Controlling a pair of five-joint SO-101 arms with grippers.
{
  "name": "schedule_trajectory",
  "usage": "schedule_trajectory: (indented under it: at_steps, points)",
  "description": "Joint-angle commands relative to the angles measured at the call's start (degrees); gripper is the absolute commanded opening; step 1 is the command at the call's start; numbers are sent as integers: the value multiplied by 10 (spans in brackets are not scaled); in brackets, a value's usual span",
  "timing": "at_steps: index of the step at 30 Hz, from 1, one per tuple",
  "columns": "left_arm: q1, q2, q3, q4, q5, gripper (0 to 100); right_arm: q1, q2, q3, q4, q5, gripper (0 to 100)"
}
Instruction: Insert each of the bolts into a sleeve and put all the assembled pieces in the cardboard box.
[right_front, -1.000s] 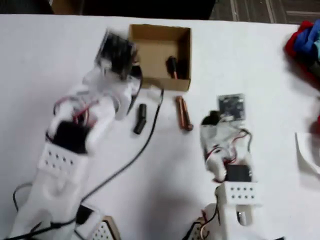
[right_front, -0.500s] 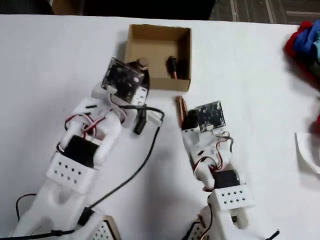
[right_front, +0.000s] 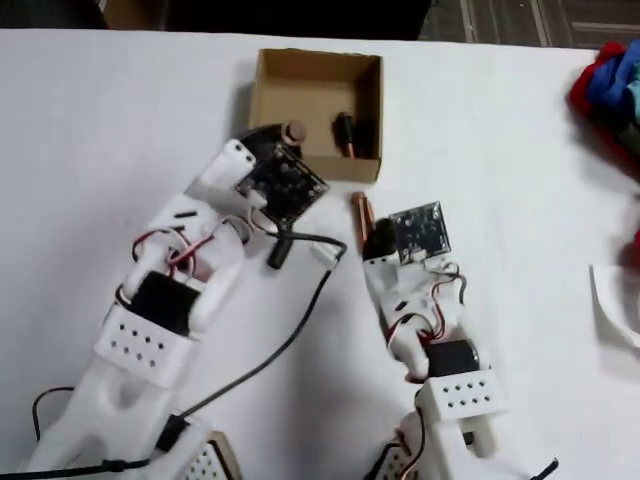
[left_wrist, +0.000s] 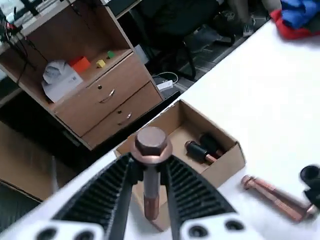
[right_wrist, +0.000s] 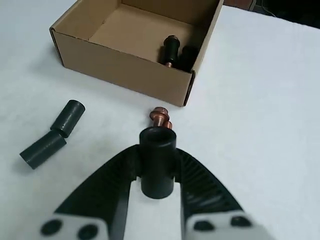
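Inside the left gripper (left_wrist: 150, 172), clamped, stands a bolt (left_wrist: 151, 147); the right gripper (right_wrist: 157, 167) clasps a sleeve (right_wrist: 157, 150), seemingly upright: align axes before pushing.

White plastic arms (right_front: 112, 385), black servos (right_front: 160, 300), red wiring (right_front: 152, 240), ribbed black end effector fingers (left_wrist: 106, 192)

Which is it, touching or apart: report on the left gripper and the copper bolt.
Touching. The left wrist view shows the copper bolt upright in the left gripper, both fingers pressed against its shank with no gap.
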Motion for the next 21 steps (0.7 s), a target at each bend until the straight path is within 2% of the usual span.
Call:
schedule_trajectory:
  at_steps: [1,3,5,8,12,14,18,21]
  points:
    - [-7,-18,-18,-25,227,24,-23,-16,-5,-36,-2,20]
    - [-16,-17,-28,-25,323,24,-30,-16,-4,-39,-2,20]
    - [4,-22,-30,-24,324,24,-30,-16,-4,-40,-2,20]
    - [34,-22,-29,-21,234,24,-28,-16,3,-61,-2,20]
    - [48,-21,-28,-22,59,24,-29,-16,40,-135,-2,20]
    - [55,-22,-28,-22,18,24,-30,-16,66,-189,-2,20]
    - [54,-21,-13,-18,37,24,-30,-16,103,-280,-2,20]
    - [54,-20,2,-19,108,24,-29,-16,113,-315,-22,20]
